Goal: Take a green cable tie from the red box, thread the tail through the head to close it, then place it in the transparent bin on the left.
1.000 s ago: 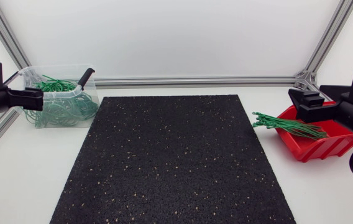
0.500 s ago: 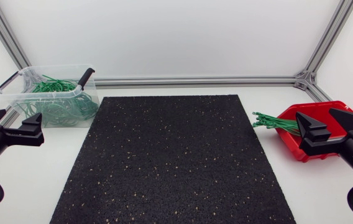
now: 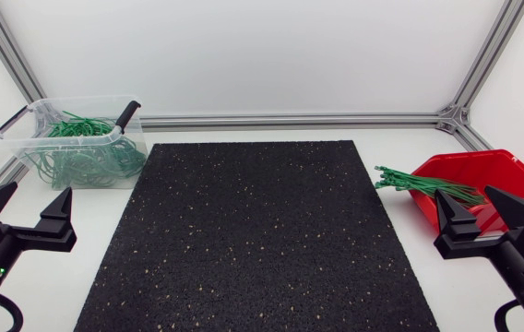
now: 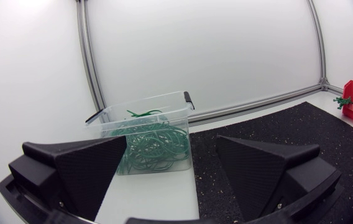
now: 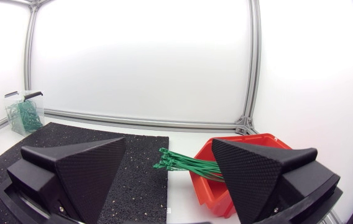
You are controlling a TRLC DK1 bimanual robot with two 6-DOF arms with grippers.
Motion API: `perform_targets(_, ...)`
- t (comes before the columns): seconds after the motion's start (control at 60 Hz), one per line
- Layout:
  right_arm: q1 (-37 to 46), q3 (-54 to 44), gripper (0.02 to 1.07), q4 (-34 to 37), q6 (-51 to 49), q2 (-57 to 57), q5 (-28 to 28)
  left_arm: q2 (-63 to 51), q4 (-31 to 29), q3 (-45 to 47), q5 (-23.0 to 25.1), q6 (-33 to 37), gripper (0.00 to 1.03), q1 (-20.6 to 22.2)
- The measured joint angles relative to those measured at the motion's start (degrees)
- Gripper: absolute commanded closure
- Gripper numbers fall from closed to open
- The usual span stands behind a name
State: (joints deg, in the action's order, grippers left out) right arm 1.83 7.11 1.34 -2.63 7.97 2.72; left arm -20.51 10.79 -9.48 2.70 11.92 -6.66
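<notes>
Ahead of the released, empty right gripper [image 5: 169, 143] lie green cable ties [image 5: 186, 163]

R end effector [image 5: 168, 142] spread wide; grn cable ties [image 5: 189, 165] overhang red box [image 5: 210, 190] ahead.

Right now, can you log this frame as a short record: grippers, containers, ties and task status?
left gripper: fingers open, holding nothing, in front of the bin
right gripper: fingers open, holding nothing, just in front of the box
red plastic box: table's right side
straight green cable ties: bundled in the box, ends poking out toward the mat
transparent plastic bin: far left corner
looped green cable ties: piled inside the bin
black speckled rubber mat: centre, between bin and box
status: no tie picked yet
</notes>
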Motion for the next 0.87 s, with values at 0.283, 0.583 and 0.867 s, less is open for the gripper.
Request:
perform_targets(0.283,-1.42,-5.79,0.06,-0.50,1.33,-7.13,-2.19,8.07,-4.72,3.43,-0.87,-4.17,0.03,2.60)
perform_targets(0.583,-1.42,-5.79,0.06,-0.50,1.36,-7.65,-2.19,16.72,-9.68,7.04,-1.81,-8.63,0.03,5.33)
perform_targets(0.867,-1.42,-5.79,0.06,-0.50,1.36,-7.65,-2.19,20.15,-10.16,7.08,-2.40,-10.69,0.03,6.38)
